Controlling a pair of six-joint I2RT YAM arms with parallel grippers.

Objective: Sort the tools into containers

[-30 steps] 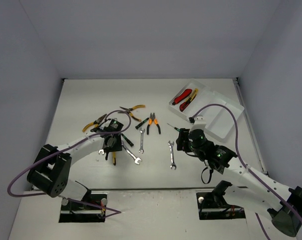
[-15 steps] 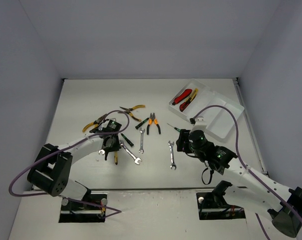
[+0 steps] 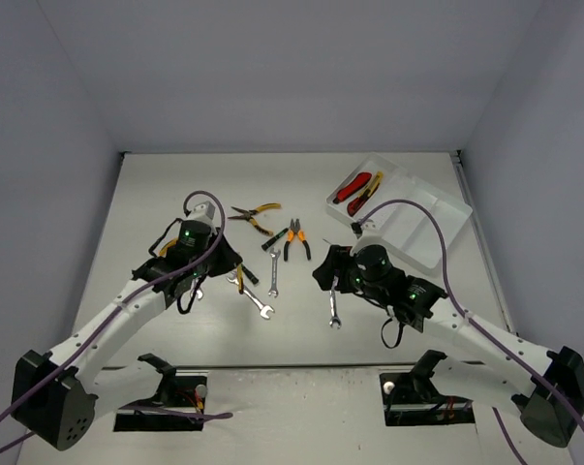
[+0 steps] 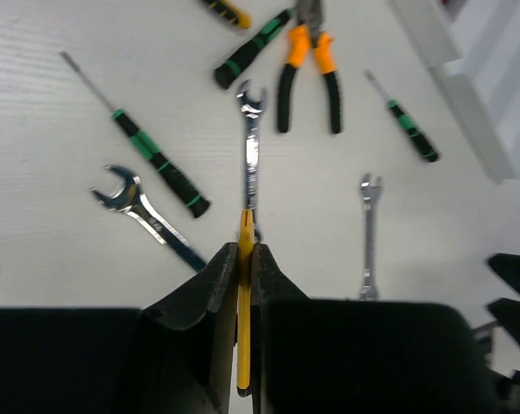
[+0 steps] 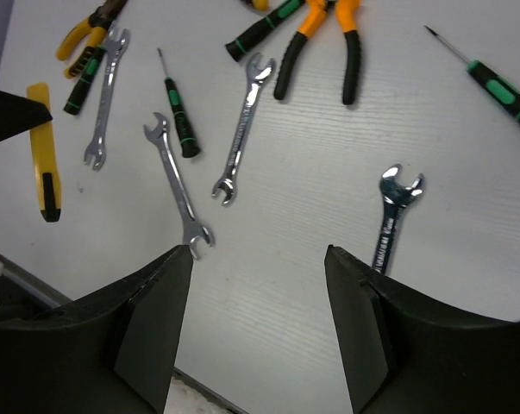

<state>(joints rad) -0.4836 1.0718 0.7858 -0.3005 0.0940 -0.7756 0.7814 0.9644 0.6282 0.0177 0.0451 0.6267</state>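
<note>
White table (image 3: 156, 194) lies below the left gripper (image 4: 245, 254), clamped on a yellow utility knife (image 4: 244, 345) jutting past its tips.

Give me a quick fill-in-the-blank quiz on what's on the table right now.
1. The left end effector is shut on a ____ knife.
2. The right end effector is ____, holding nothing.
3. The red knife lies in the ____.
Missing words: yellow; open; tray.
</note>
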